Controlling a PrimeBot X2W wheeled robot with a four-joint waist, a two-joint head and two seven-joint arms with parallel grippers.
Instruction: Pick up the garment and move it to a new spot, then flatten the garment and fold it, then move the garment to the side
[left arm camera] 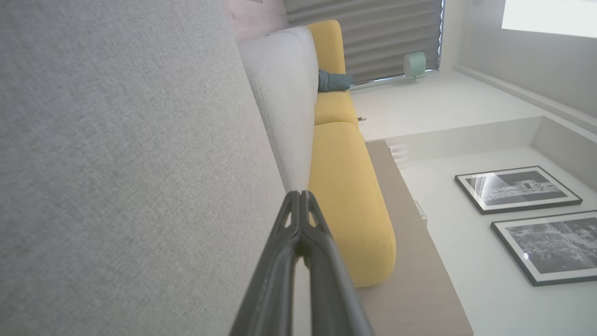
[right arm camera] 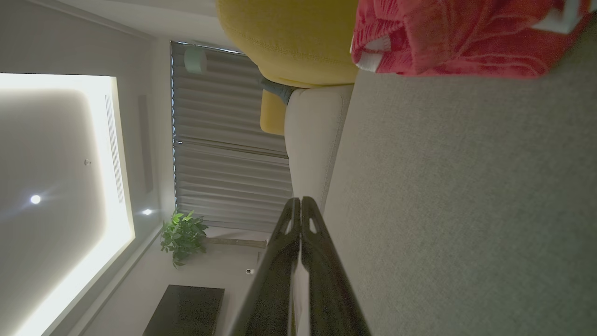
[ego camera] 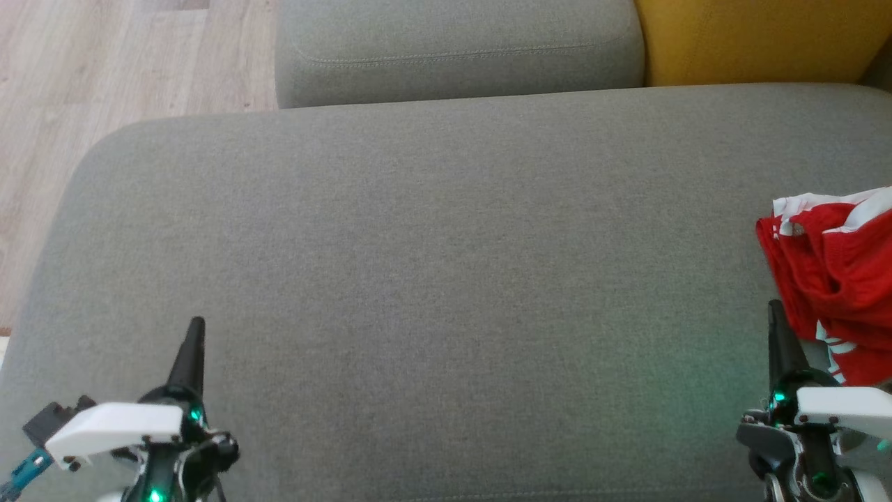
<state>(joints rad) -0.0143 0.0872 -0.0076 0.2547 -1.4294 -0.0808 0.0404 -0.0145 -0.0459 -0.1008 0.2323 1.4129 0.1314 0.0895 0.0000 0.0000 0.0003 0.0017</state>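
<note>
1. From the head: red-and-white garment (ego camera: 836, 279) bunched at the right edge of the grey sofa seat (ego camera: 446, 279), partly cut off by the frame.
2. Left hand (ego camera: 197, 324) over the seat's near left corner, fingers pressed together, gripping nothing, well apart from the garment.
3. Right hand (ego camera: 773, 307) over the seat's near right corner, likewise closed and empty, tip just beside the garment; contact impossible to tell.
4. Also from the head: wooden floor (ego camera: 104, 70) past the seat's left edge.
5. From the left wrist: left hand (left arm camera: 302, 196) closed beside the seat, with yellow cushions (left arm camera: 350, 200) and framed pictures (left arm camera: 517, 189) behind.
6. From the right wrist: right hand (right arm camera: 300, 200) closed, garment (right arm camera: 447, 37) on the seat ahead, with a potted plant (right arm camera: 183, 235) and blinds (right arm camera: 224, 163) behind.
</note>
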